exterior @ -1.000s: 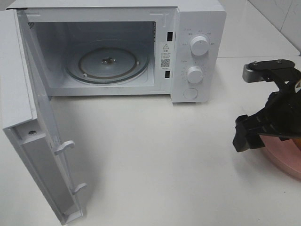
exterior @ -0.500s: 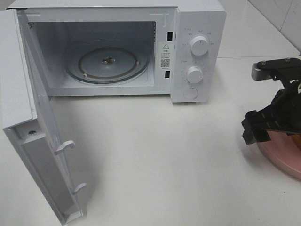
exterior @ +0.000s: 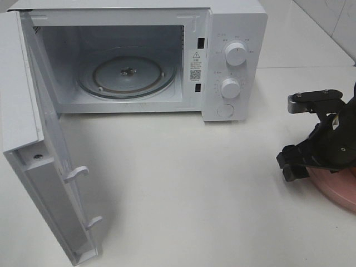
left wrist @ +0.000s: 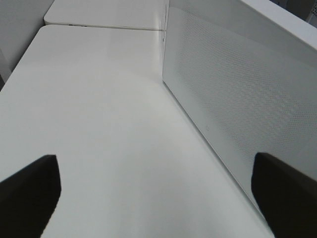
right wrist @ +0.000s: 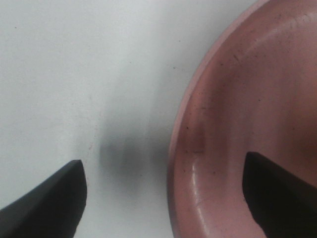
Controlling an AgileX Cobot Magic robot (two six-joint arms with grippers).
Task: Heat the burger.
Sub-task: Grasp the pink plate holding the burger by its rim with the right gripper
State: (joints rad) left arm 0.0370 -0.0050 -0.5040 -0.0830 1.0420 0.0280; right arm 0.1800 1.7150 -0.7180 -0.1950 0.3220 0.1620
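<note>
The burger shows in none of the views; it probably sits on the part of the pink plate (exterior: 340, 193) that the right arm hides or that runs past the edge of the high view, but that cannot be confirmed. The plate lies at the right edge of the surface (exterior: 183, 178), well apart from the microwave (exterior: 233, 61). I judge a burger to be light and soft, with stacked layers that shift or squash under a pinch, so it is safer to move it on the plate. The plate looks stiff and smooth, perhaps slippery, and its near rim is the place to take hold. The right gripper (exterior: 295, 164) hangs low there with its fingers apart. In its wrist view one finger is over the bare surface and the other over the plate's inside, with the rim between them and nothing clamped. The left gripper (left wrist: 156, 171) also has its fingers apart and holds nothing, beside the open door (exterior: 33, 139). The glass turntable (exterior: 128, 75) is bare.
</note>
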